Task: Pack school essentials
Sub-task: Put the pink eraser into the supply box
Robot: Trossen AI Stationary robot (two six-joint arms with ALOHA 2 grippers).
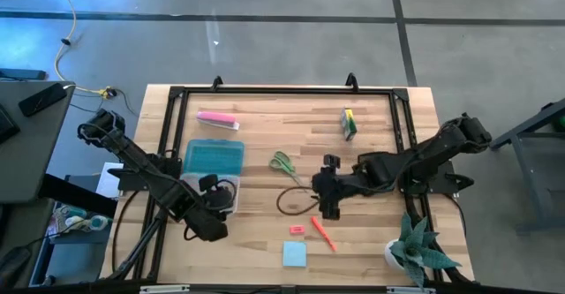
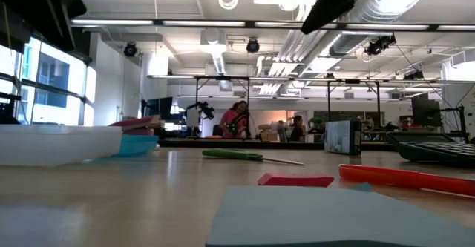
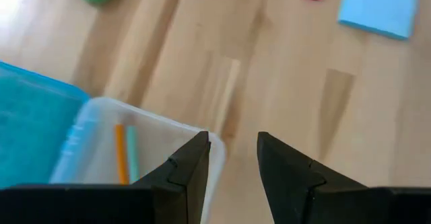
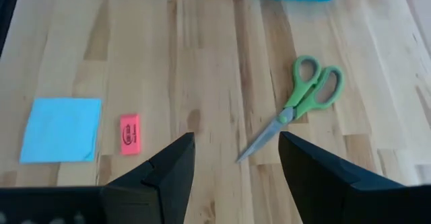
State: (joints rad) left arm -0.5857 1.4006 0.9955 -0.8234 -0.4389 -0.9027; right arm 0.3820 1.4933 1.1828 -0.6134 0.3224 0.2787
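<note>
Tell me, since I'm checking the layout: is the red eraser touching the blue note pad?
Apart. The right wrist view shows bare wood between the red eraser and the blue note pad.

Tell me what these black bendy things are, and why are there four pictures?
They are two robot arms at a wooden table. One camera looks down from above, one sits low on the table, and one rides on each arm's wrist. The left pincer is open and empty over a clear box with two pencils inside. The right pincer is open too, high above the table, with the green-handled scissors below and beyond it. Also lying there: a blue note pad, a tiny red eraser, an orange-red pen and a spiky plant. Nothing is held.
</note>
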